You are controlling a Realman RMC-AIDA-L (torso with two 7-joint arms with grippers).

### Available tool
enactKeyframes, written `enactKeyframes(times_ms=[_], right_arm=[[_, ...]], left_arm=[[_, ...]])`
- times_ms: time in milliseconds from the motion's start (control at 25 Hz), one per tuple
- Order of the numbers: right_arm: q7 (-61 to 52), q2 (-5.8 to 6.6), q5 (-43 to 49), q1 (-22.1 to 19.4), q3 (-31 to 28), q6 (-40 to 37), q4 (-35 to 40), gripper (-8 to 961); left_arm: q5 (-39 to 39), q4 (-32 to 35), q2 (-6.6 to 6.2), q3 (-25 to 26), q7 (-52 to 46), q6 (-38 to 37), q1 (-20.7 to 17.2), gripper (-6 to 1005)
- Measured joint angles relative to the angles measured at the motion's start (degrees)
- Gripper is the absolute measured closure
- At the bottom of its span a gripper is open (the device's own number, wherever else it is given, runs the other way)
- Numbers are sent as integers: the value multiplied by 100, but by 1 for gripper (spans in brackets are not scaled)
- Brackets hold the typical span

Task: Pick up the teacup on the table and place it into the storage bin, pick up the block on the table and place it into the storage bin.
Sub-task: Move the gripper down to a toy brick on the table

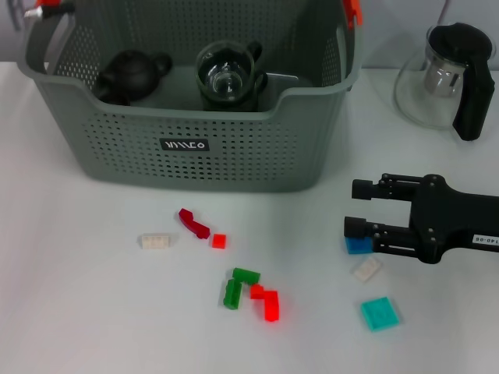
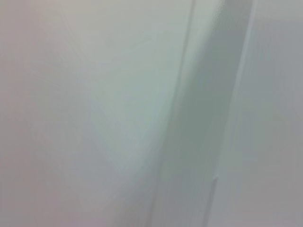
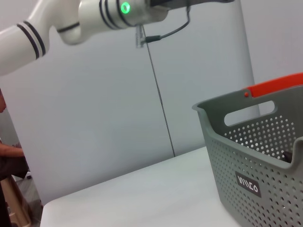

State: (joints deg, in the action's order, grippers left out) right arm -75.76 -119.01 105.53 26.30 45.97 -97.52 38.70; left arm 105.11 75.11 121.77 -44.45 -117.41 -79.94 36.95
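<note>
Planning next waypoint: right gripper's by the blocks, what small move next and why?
Probably lower the right gripper onto the blue block just under its open fingers. The glass teacup already sits in the storage bin, so a block comes next.

The storage bin (image 1: 234, 156) looks like matt grey perforated plastic. Inside it, a glossy clear glass teacup (image 1: 228, 74) sits by a dull black teapot (image 1: 129, 75). The tabletop (image 1: 78, 312) is smooth white. The scattered blocks (image 1: 249, 292) look like shiny plastic.

We see the right hand (image 1: 352, 209) at the frame's right edge, fingers spread apart, pointing left, held level.
</note>
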Motion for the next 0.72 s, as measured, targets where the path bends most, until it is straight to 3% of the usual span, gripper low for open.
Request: enactKeyframes(times_ms=[120, 360, 720], right_arm=[[0, -10, 1, -7, 0, 0, 19, 287], [2, -24, 3, -14, 0, 1, 25, 288], [2, -37, 3, -17, 0, 6, 26, 287]], left_arm=[[-441, -434, -18, 329, 222, -580, -71, 213], [-547, -1295, -55, 853, 734, -1403, -228, 214], [-462, -1269, 23, 974, 1417, -2337, -686, 213]])
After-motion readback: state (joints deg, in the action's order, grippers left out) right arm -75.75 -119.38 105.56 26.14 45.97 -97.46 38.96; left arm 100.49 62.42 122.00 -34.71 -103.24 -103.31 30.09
